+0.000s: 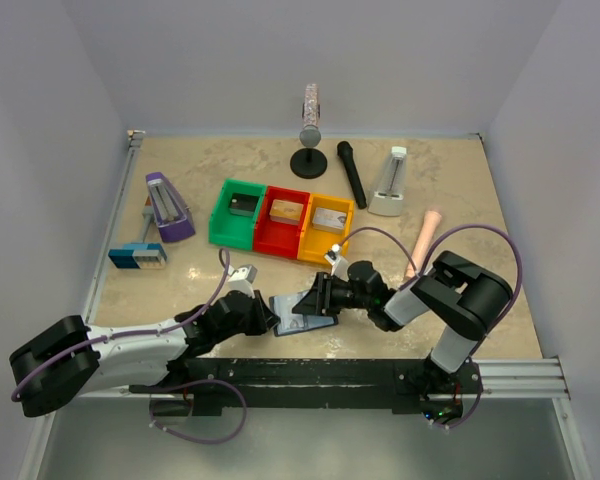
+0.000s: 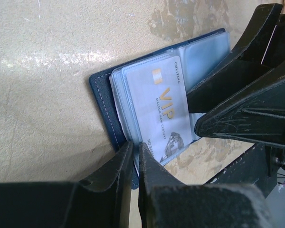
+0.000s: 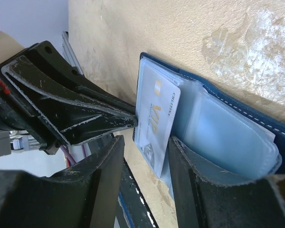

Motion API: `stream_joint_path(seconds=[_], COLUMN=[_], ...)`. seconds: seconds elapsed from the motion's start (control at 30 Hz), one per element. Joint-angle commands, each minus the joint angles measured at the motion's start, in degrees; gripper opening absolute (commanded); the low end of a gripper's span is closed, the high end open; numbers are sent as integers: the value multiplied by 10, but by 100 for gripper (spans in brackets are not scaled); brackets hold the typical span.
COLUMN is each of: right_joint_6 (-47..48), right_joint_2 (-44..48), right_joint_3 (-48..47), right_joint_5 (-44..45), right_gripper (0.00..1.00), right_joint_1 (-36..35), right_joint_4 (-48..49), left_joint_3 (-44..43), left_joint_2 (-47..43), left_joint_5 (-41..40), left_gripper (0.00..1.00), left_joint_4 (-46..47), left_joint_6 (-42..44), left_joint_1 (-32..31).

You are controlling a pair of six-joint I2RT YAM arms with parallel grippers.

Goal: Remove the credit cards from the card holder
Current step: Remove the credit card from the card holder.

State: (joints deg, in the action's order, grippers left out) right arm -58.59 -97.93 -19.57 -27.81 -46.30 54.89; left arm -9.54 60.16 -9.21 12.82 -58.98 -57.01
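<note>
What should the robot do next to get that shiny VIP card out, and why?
Probably close the right gripper on the silvery VIP card and tug it out. Its open fingers straddle the card's free end, and the left gripper is pinching the card holder, so it should stay put.

Black-jointed, pale-grey-linked left arm (image 1: 130, 345) & matching right arm (image 1: 458, 300), each w/ looping violet cable (image 1: 194, 438). Left end effector (image 2: 135, 148), right end effector (image 3: 146, 141): matte black wedge fingers (image 2: 109, 190), edges scuffed pale.

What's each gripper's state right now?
Left gripper: closed on the card holder edge.
Right gripper: jaws apart around the silvery card; grip cannot be told.
</note>
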Motion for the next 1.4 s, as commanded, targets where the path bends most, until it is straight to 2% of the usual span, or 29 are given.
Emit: stream_joint_path(seconds=[0.0,0.2,0.33,0.73,1.37], right_joint_6=[15,23,5,-10,-7], right_joint_2=[11,6,-10,-8,14], right_joint_3=[-20,-20,-20,-17,-52], right_joint_5=[-84,-105,-107,-67,-30], right_gripper=[46,47,47,47,48], right_joint_1=[-18,-18,-19,-19,-19], right_joint_4=[15,6,37,36,-64], left_joint_3=[3,2,-2,-4,5], left_joint_2=[15,0,6,29,35], left_joint_5=[2,-9,-5,21,35], left_gripper=[15,17,17,17,17], left_joint_4=[-11,-22,-20,11,35], left_joint_6=[12,14,15,14,4], left_joint_1=[0,0,0,0,-1])
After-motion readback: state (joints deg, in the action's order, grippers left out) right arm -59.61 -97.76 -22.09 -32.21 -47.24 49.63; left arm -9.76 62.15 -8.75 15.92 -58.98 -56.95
